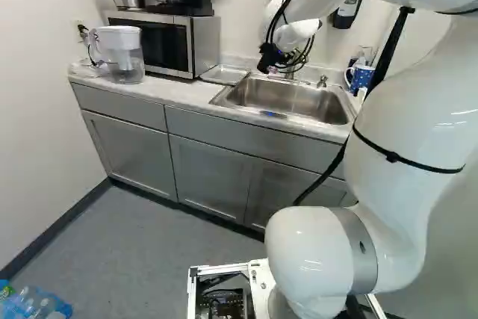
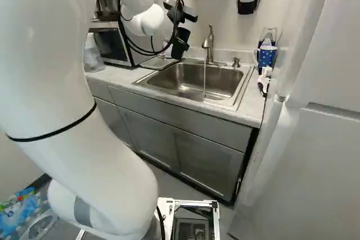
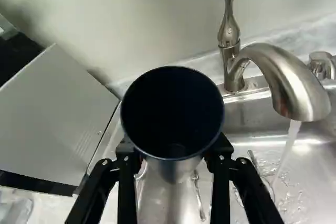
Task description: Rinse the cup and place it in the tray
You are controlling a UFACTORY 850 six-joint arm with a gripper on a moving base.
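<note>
Cup (image 3: 172, 119) grasped in my claw (image 3: 173, 151); running water (image 3: 286, 148) at its three o'clock, twelve being straight ahead. Best ease sideways, stay clear of faucet (image 3: 294, 87), fill gently, then tip out.

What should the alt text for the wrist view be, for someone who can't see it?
Dark-lined tumbler gripped between the two fingers of the end effector, its open mouth facing the camera. Beside it, a curved metal faucet runs water into a stainless steel sink, clear of the tumbler; a microwave stands on the opposite side.
</note>
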